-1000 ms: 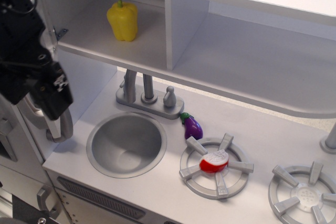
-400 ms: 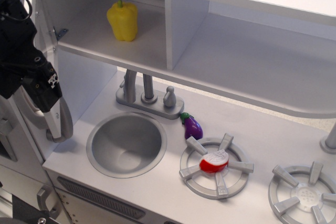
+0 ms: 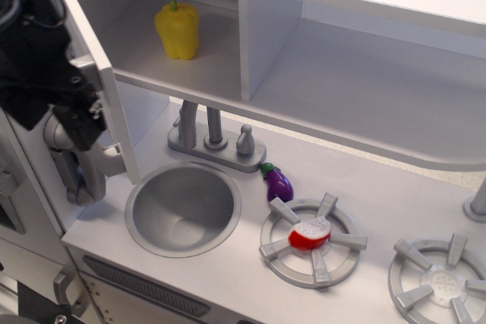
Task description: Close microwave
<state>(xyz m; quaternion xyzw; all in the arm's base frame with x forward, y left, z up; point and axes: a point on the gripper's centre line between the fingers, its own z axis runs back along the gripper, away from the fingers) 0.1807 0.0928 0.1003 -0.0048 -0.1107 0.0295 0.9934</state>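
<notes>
The microwave (image 3: 190,36) is the white upper-left compartment, with a yellow toy pepper (image 3: 178,29) inside. Its white door (image 3: 99,73) stands partly open, edge-on to the camera, slanting from the top left down toward the sink. The door's grey handle (image 3: 106,153) shows on its outer left face. My black gripper (image 3: 76,111) is on the outer side of the door, against the handle area. Its fingers are hard to make out, so I cannot tell whether it is open or shut.
A round grey sink (image 3: 182,209) and a faucet (image 3: 213,136) lie below the compartment. A toy eggplant (image 3: 279,183) lies by a burner holding a red-and-white food piece (image 3: 310,234). A wide doorless shelf (image 3: 364,96) is on the right. A grey handset (image 3: 85,186) hangs on the left wall.
The door has swung out from flat against the left side toward the compartment opening. My gripper has moved right and up with it.
</notes>
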